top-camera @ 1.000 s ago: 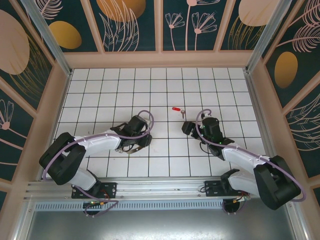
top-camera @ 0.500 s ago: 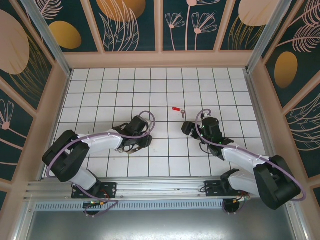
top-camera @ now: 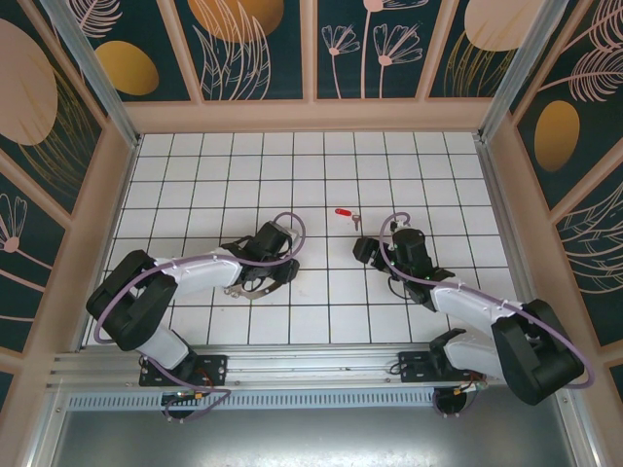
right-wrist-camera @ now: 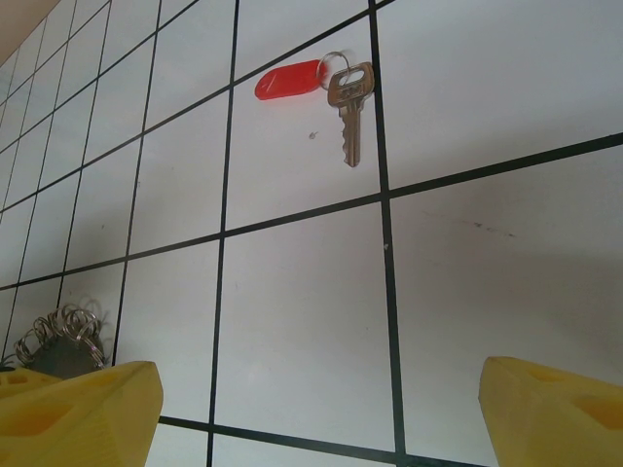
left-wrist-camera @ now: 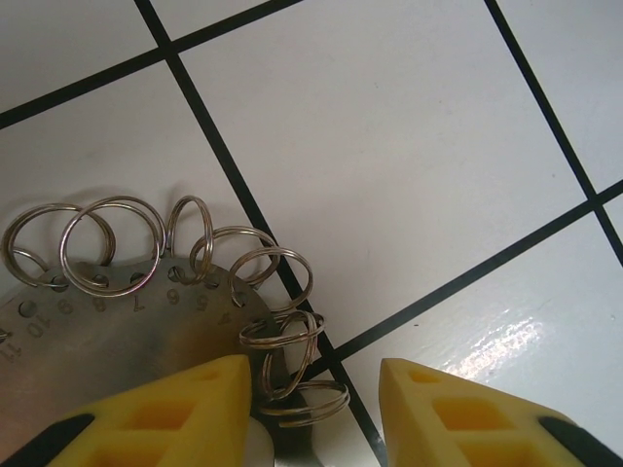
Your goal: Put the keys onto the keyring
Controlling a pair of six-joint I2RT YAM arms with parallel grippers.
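Silvery metal first: the keyring (left-wrist-camera: 117,326), a flat disc with numbered holes near its rim and split rings threaded through them, is lying flat on the white, black-gridded counter (left-wrist-camera: 409,146). From overhead we are placing it left of centre, in the near half.

We are seeing the left pincer (left-wrist-camera: 313,377) hanging low over it with its yellow fingers (left-wrist-camera: 165,418) standing apart. One finger is overlapping the disc's edge, a split ring is lying in the gap, and the other finger is sitting clear of the metal. Nothing is being clamped there.

Moving right, the keys (top-camera: 343,212) are lying near the middle of the counter, well apart from the keyring and farther from the arm bases. Through the right wrist camera we are making out a red plastic tag and one silver key joined by a small ring. The tag is pointing left, the blade is pointing back toward the camera, and the key's head is overlapping a black grid line.

Farther right, the right pincer (right-wrist-camera: 316,389) is sitting short of the keys, not touching them. Its fingers are spread wide with bare tile between them. The keyring is showing small beside its left finger.
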